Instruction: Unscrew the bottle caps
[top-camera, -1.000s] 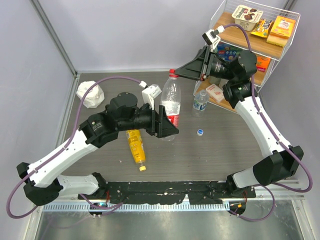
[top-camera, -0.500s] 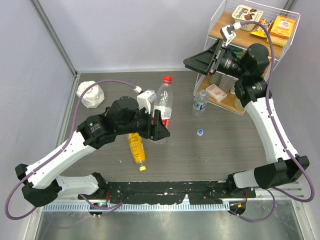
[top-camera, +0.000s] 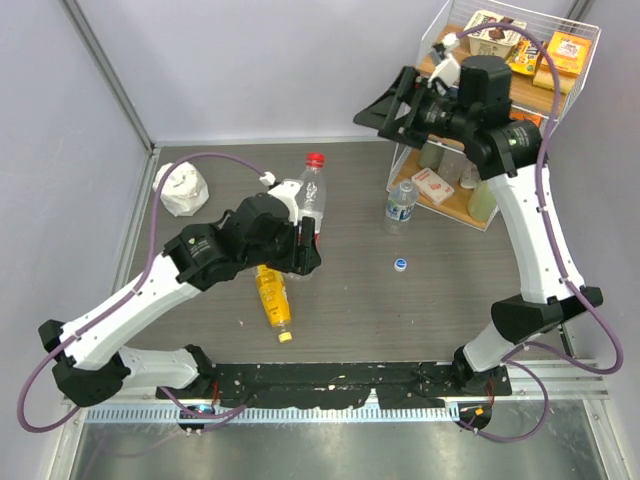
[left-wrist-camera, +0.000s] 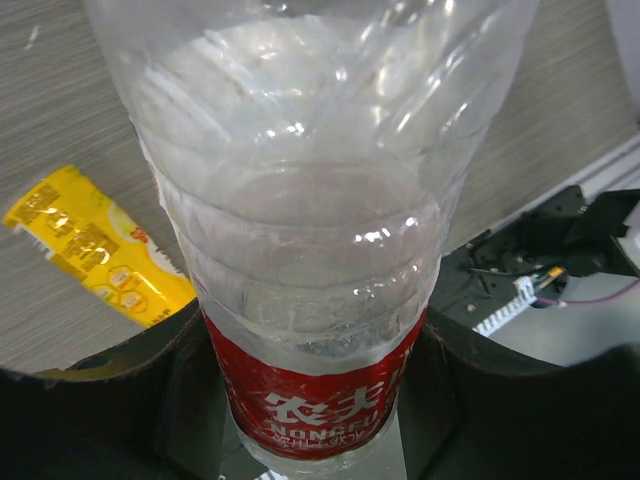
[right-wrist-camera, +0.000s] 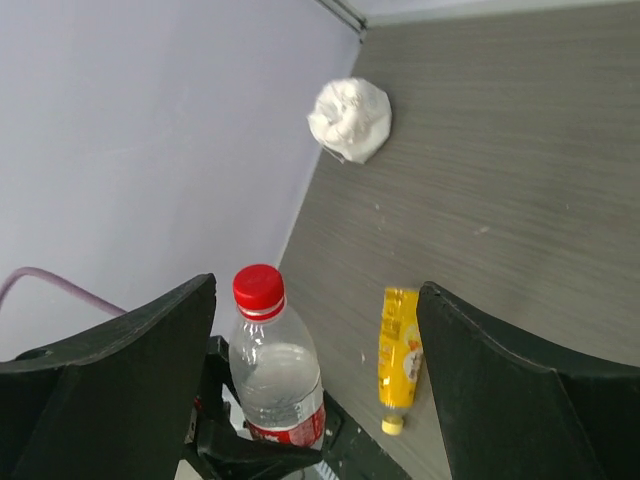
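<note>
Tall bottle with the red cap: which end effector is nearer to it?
Left. The left end effector clamps the tall bottle at its red label; the right end effector hangs open up by the wire shelf, well apart.

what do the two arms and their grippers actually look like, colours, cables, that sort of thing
The left arm and right arm have white shell links with black joints and bases. A purple cable loops loosely along each. The left gripper and right gripper are matte black with broad wedge-shaped fingers. A small white camera box sits at each wrist. No markings are readable.
</note>
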